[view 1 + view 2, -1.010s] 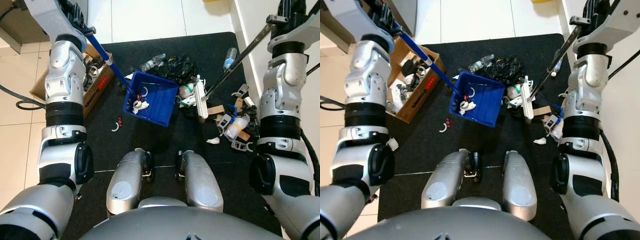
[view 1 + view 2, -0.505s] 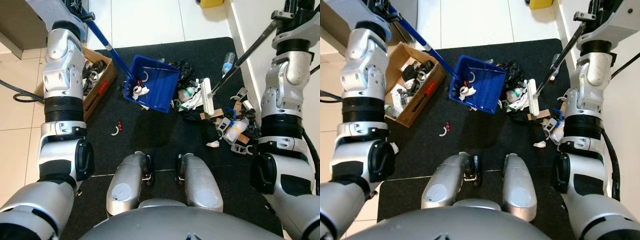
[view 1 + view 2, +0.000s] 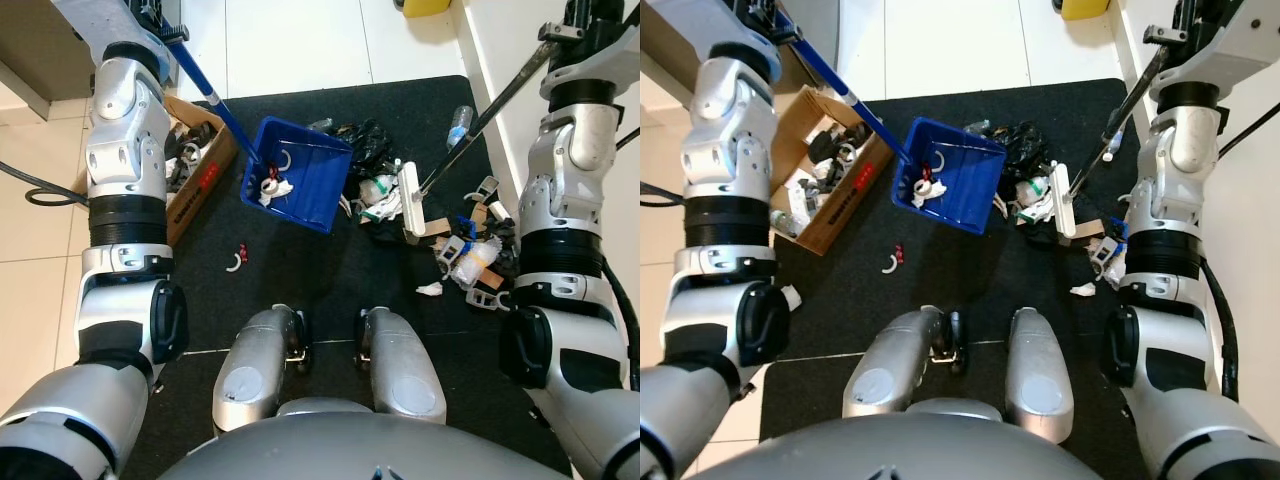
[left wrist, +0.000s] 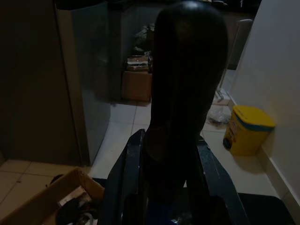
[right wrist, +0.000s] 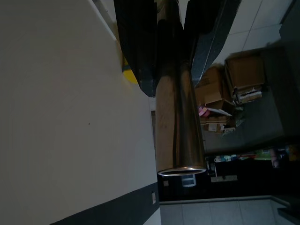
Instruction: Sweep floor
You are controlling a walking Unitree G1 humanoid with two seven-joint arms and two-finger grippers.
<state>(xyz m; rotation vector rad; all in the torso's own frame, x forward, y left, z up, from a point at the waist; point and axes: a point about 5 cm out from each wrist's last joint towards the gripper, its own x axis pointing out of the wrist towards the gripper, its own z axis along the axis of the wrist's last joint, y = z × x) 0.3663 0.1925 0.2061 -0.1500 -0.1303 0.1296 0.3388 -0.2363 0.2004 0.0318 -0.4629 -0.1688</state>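
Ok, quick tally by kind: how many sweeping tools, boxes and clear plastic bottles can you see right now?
Sweeping tools: 2, the blue long-handled plastic dustpan and the broom with a white head.
Brown cardboard boxes: at least 3.
Clear plastic bottles: 3, one beside the mat's far right edge, one behind the dustpan and one in the box by the mat.
Total: at least 8.

Dustpan [image 3: 293,186] on mat [image 3: 300,280] between box [image 3: 190,160] left, litter [image 3: 470,260] right.
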